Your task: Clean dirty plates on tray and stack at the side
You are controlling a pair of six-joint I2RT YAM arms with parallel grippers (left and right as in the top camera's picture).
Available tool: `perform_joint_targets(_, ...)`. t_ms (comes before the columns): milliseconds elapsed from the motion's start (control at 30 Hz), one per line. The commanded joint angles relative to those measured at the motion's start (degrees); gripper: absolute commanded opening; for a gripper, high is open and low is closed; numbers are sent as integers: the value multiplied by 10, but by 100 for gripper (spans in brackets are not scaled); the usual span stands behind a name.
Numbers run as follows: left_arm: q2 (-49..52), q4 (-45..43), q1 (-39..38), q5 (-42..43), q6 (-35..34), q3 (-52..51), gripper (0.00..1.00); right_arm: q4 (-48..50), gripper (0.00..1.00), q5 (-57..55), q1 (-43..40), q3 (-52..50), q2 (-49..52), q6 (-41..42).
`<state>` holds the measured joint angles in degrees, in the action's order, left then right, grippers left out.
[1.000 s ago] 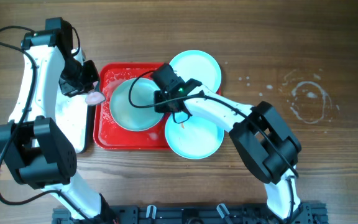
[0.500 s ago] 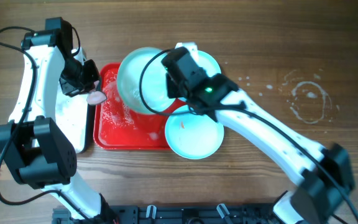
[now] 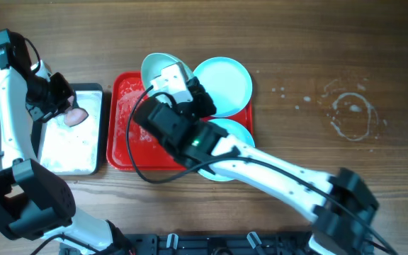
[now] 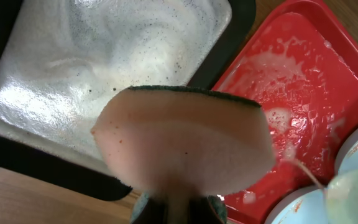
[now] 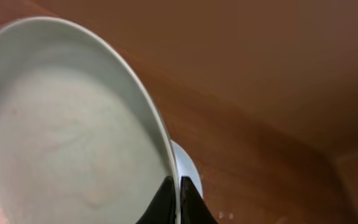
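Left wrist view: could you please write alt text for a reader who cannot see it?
The left claw holds a pink sponge that fills the centre. Behind it lie a soapy black-rimmed metal tray, left, and the foam-smeared red tray, right.

The plates [image 3: 227,79] were pale turquoise, the lifted plate [image 5: 55,124] greyer in shadow. The tray [image 3: 122,145] was bright red, smeared with white foam. The sponge [image 4: 185,146] was peach-pink, edged dark green. The metal tray [image 4: 238,34] was silvery, black-rimmed, dark-flecked. The counter [image 3: 331,42] was brown wood grain with whitish rings
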<state>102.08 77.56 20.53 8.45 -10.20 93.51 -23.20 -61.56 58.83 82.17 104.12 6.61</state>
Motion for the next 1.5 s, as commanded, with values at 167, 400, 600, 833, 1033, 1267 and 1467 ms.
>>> perform_joint_targets(167, -6, -2, 0, -11, -5, 9, 4, 176, 4, -214, 38, 3, 112, -186)
perform_joint_targets(400, -6, -2, 0, -10, -5, 9, 4, 230, 4, -227, 47, 3, 112, -237)
perform_joint_targets(600, -6, -2, 0, -11, -5, 9, 4, 232, 4, -235, 47, 3, 112, -246)
perform_joint_targets(833, -6, -2, 0, -14, -5, 9, 4, 232, 4, -235, 47, 3, 112, -245)
perform_joint_targets(1033, -6, -2, 0, -15, -5, 9, 4, 233, 4, -235, 47, 3, 112, -244)
perform_joint_targets(1267, -6, -1, 0, -15, -5, 9, 4, 240, 4, -235, 47, 3, 112, -244)
perform_joint_targets(1467, -6, -1, 0, -15, -5, 9, 4, 240, 4, -235, 47, 3, 112, -244)
